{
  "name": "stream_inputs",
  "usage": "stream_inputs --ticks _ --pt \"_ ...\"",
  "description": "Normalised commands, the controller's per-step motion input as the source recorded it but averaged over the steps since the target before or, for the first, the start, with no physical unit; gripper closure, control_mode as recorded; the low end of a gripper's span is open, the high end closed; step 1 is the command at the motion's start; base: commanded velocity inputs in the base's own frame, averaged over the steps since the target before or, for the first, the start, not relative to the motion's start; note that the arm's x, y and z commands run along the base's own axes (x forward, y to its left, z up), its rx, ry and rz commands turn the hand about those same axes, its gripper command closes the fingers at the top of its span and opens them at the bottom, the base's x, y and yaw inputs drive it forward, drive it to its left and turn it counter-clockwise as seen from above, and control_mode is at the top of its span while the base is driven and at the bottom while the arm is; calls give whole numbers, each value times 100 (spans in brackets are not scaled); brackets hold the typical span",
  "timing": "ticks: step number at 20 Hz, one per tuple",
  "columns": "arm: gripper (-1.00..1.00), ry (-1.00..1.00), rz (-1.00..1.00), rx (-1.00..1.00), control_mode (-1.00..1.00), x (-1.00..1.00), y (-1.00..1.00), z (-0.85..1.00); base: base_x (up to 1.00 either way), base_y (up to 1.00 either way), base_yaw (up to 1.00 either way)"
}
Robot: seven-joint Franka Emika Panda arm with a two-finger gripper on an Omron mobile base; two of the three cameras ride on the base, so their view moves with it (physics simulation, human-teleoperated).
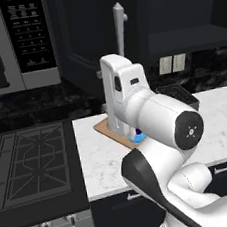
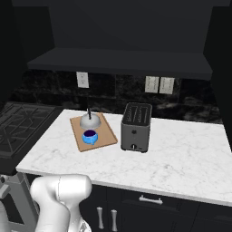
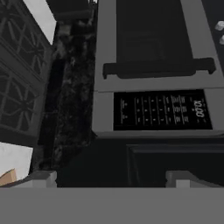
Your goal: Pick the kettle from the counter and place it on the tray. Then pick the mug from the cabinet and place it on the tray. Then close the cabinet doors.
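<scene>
White marble-look tabletop with faint grey veining runs along a dark kitchen wall in our right base view, beside a black stovetop at its left end. On it lies a flat light-brown wooden tray, and on the tray we see a small squat silver-grey kettle with a dark handle, upright, and just in front of it a small bright blue mug with a dark inside, also upright. A black boxy toaster stands just beside the tray's right edge. From the left base view we see a dark navy cabinet door standing open with its slim pale bar handle upright, next to a grey microwave. Our hand points at the microwave's button panel; its jaws stand wide apart with nothing between them.
</scene>
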Motion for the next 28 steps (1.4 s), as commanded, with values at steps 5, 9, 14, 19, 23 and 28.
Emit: stream_inputs --ticks 5,9,14,19,23,28 --pt "-100 17 -18 0 -100 59 -68 -3 0 0 0" --pt "-100 13 -19 0 -100 66 -63 -13 0 0 0" --pt "-100 11 -17 0 -100 70 -63 -20 0 0 0" --pt "-100 11 -13 0 -100 80 -58 -24 0 0 0" --pt "-100 11 -6 0 -100 93 -51 -22 0 0 0" --pt "-100 15 0 0 -100 100 -40 -23 0 0 0"
